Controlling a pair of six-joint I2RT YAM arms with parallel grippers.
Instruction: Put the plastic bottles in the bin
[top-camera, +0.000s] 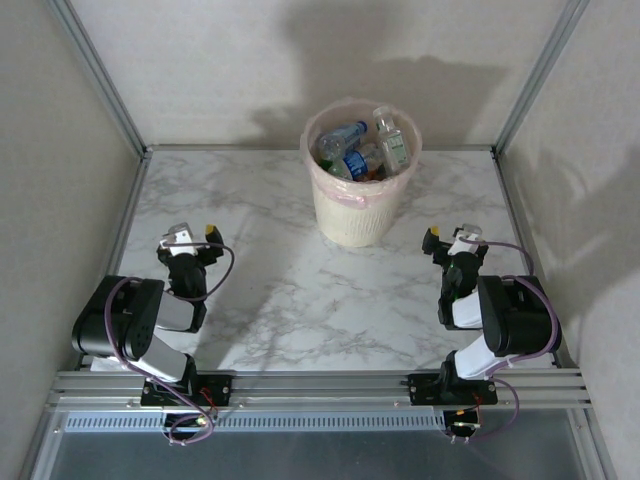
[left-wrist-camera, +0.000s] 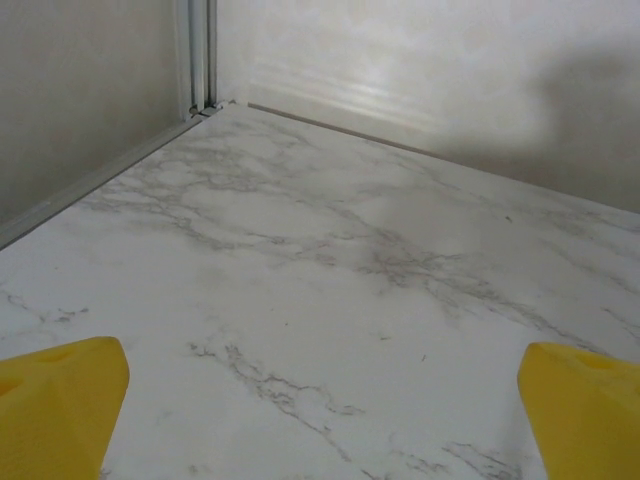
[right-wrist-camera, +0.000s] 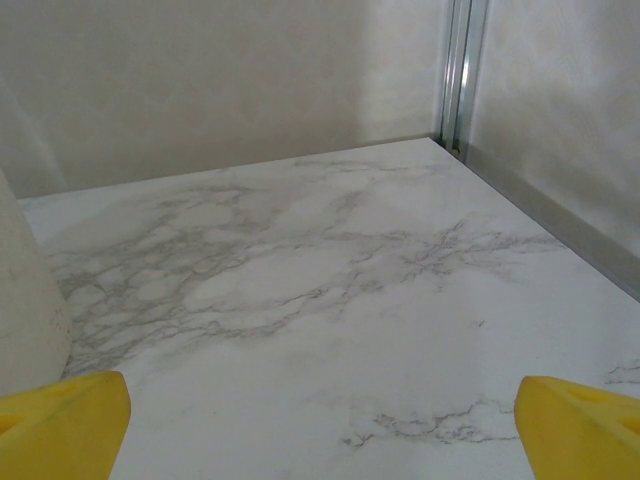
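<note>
The top camera sits high above and behind the two arm bases (top-camera: 185, 385) and looks down and forward over the whole marble table (top-camera: 280, 290), up to the back wall (top-camera: 220, 70). The left wrist camera is low and close over the table and faces the far left corner, where a metal post (left-wrist-camera: 200, 50) stands; its own yellow fingertips (left-wrist-camera: 60, 400) show at the bottom edge. The right wrist camera is equally low and faces the far right corner post (right-wrist-camera: 462, 70), with the bin (right-wrist-camera: 25, 300) at its left edge. Both corners and the bin appear also in the top view.
</note>
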